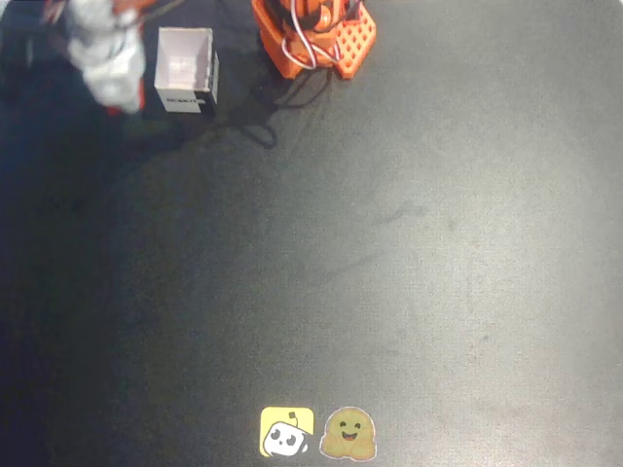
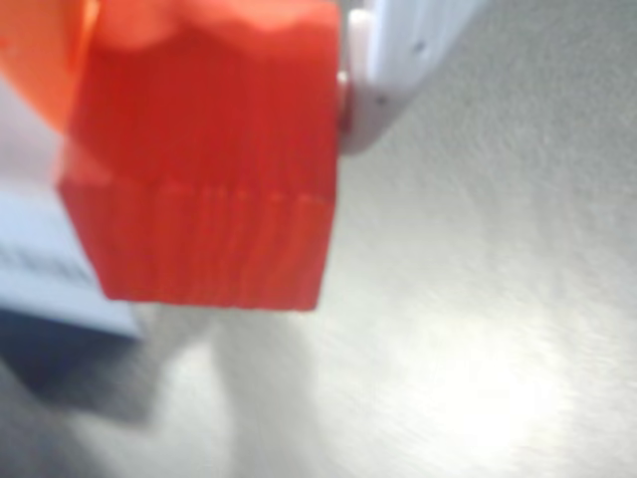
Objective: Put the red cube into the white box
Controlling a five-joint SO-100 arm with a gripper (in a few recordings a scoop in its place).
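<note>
**Cube's in the gripper, hanging just left of the box**

So in the wrist view the red cube (image 2: 204, 159) is huge and right up against the lens, clamped between a white finger (image 2: 393, 70) on its right side and an orange one (image 2: 40, 60) at its upper left. The gripper (image 2: 199, 60) is closed on it, with the white finger pressed flat to the cube's face. The cube sits well above the table (image 2: 478, 329), which looks pale and shiny from this angle (glare, mostly). Along the left edge you can see a bit of the white box (image 2: 50, 269), with a dark blur below it that I can't make out.

From the overhead view, the gripper (image 1: 102, 53) is a blurry white blob in the top left corner, just beside the white box (image 1: 186, 66) on its left. The box stands upright, open top, dark label on its lower wall, and the inside looks bare. The orange arm base (image 1: 316, 39) is at the top edge to the right of the box, cables trailing down from it. Two stickers, a yellow one (image 1: 286, 432) and a brownish smiley blob (image 1: 348, 434), sit at the bottom edge of the black table (image 1: 389, 243).
</note>
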